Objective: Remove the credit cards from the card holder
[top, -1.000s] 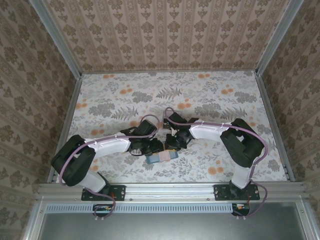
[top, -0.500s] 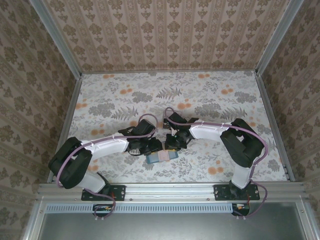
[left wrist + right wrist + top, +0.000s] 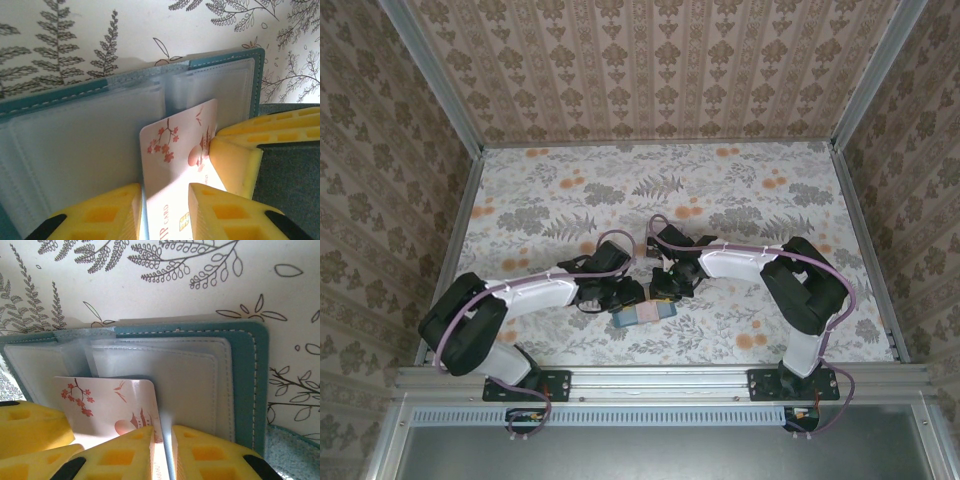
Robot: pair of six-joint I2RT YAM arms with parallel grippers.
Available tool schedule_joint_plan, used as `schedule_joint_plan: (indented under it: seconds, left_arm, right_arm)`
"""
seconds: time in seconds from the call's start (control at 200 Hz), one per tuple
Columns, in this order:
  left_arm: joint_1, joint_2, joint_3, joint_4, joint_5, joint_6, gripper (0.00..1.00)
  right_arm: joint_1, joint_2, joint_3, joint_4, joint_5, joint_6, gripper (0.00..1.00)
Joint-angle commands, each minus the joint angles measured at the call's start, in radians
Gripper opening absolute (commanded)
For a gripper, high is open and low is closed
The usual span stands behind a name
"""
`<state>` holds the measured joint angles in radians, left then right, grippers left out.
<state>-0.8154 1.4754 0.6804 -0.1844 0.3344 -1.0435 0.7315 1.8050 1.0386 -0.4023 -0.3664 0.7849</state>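
card holder [image 3: 642,314] is lying open on the tabletop [image 3: 740,200], by the middle of its near edge | credit card [image 3: 172,150] is sticking partly out of its slot | left hand [image 3: 165,192] is standing narrow, flanking the credit card, grip impossible to tell | right hand [image 3: 163,432] is pinching the card holder's clear sleeve, nearly closed

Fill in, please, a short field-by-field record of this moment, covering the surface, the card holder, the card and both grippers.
surface: table with fern and flower print
card holder: open flat, teal rim, frosted sleeves facing up
card: pale, blossom print, lying over the sleeves
left gripper: jaws apart, card face showing between them
right gripper: closed on a thin pale sheet edge, apparently a sleeve of the holder
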Motion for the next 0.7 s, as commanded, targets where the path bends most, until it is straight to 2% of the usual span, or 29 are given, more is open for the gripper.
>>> schedule_joint_plan:
  seconds: [0.0,0.175,0.435,0.695]
  left_arm:
    - [0.006,0.012,-0.016,0.07,0.032,-0.029,0.29]
    - [0.01,-0.027,-0.012,0.053,0.019,-0.026,0.18]
    - [0.009,0.003,0.053,-0.015,0.035,0.028,0.09]
    - [0.01,-0.033,0.087,-0.11,-0.008,0.072,0.0]
  right_arm:
    - [0.007,0.023,-0.002,-0.039,0.005,-0.006,0.18]
    - [0.009,0.024,-0.003,-0.039,0.001,-0.004,0.18]
    - [0.01,0.022,0.002,-0.044,0.002,-0.007,0.18]
    - [0.01,-0.022,0.0,-0.057,0.017,-0.003,0.18]
